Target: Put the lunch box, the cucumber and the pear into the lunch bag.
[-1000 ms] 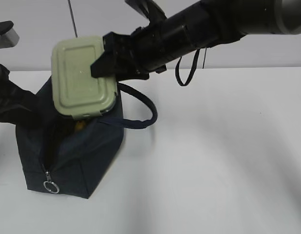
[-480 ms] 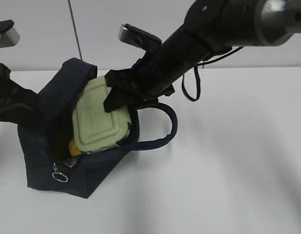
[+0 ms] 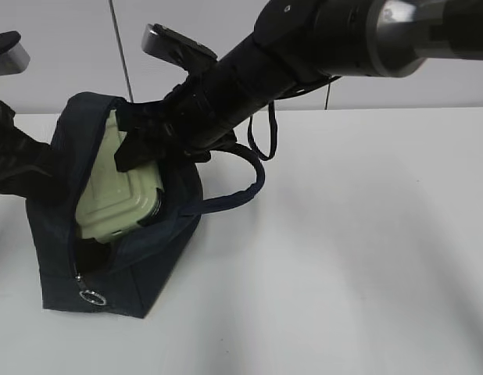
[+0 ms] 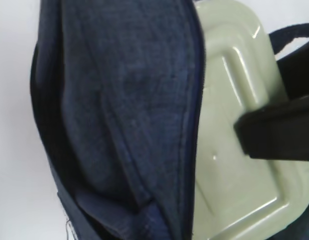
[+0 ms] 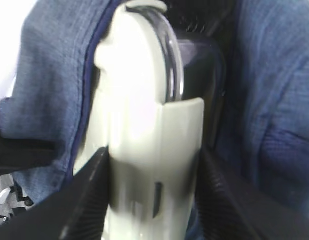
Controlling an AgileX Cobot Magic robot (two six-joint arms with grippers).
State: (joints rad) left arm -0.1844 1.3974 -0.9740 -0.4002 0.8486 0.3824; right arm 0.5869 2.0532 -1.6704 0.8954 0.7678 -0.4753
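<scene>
The navy lunch bag point(image 3: 124, 266) stands at the left with its mouth open. The lunch box point(image 3: 116, 195), pale green lid facing out, sits tilted inside that mouth. My right gripper point(image 3: 140, 148) reaches into the bag, opening around the box's upper end. In the right wrist view its fingers point(image 5: 87, 200) flank the lunch box point(image 5: 144, 125). My left arm point(image 3: 15, 156) is at the bag's left end, with its jaws hidden. The left wrist view is filled by bunched lunch bag fabric point(image 4: 129, 100) beside the lunch box point(image 4: 234, 90). The cucumber and the pear are hidden.
The bag's padded loop handle point(image 3: 234, 195) hangs out to the right under my right arm. A metal ring pull point(image 3: 91, 297) dangles at the bag's front corner. White table point(image 3: 366, 258) stretches to the right, with a pale wall behind.
My right gripper has carried the lunch box down and to the left, from above the bag into its open mouth. The bag's mouth has spread wider. The left arm has stayed put.
</scene>
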